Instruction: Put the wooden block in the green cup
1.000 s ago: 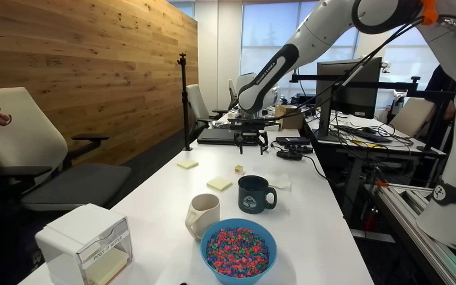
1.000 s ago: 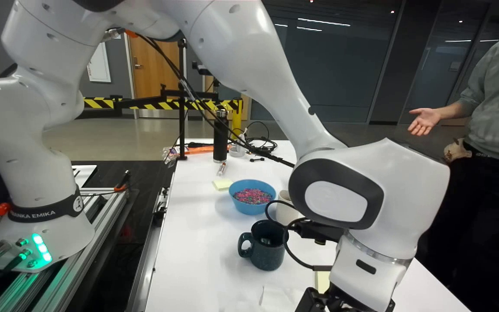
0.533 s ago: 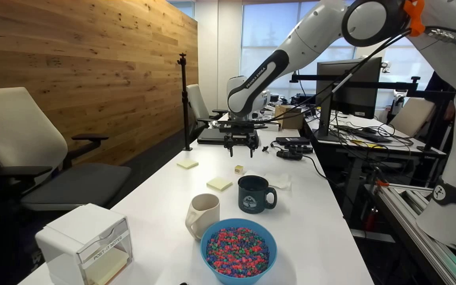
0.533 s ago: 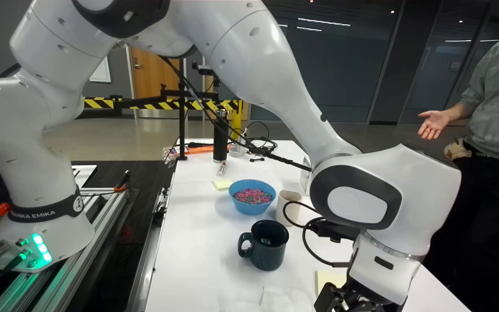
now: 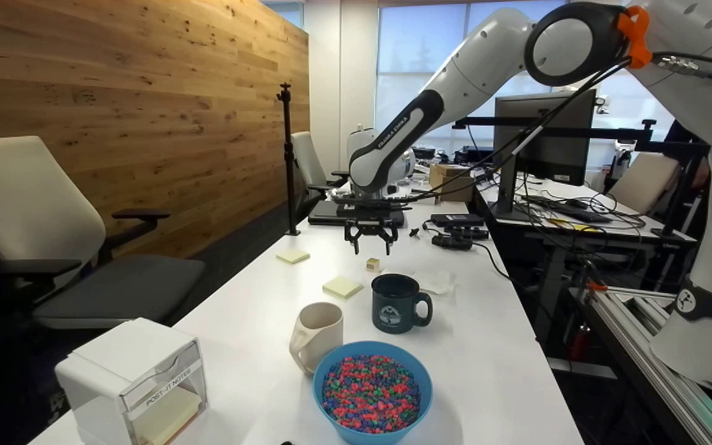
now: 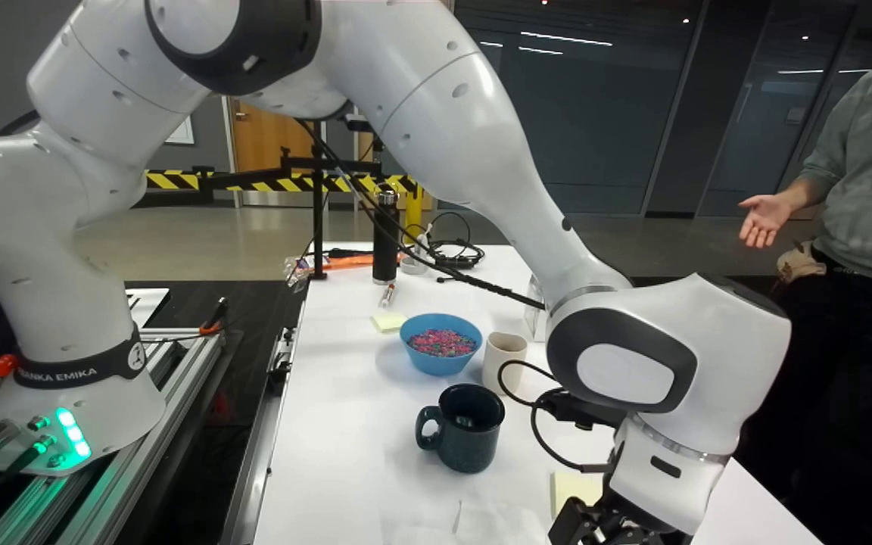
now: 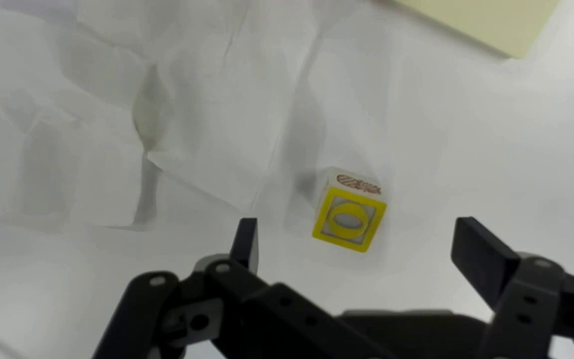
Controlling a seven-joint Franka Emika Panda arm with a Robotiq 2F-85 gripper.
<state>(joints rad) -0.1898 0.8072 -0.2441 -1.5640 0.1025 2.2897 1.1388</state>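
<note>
The block (image 5: 372, 264) lies on the far side of the cup (image 5: 395, 309) in an exterior view, beside the paper (image 5: 436, 282) on its right; whether they touch is unclear. The jaws hang spread, empty, above the surface (image 5: 486, 371). The block looks slightly askew to them: best turn them square, centre, then lower straight without snagging the paper.

The arm (image 6: 466, 129) is bent high and slanted down to the wrist (image 6: 724, 363). The pincer (image 5: 372, 249) is pointed downward, and its fingers (image 7: 486, 262) are spread wide apart.
</note>
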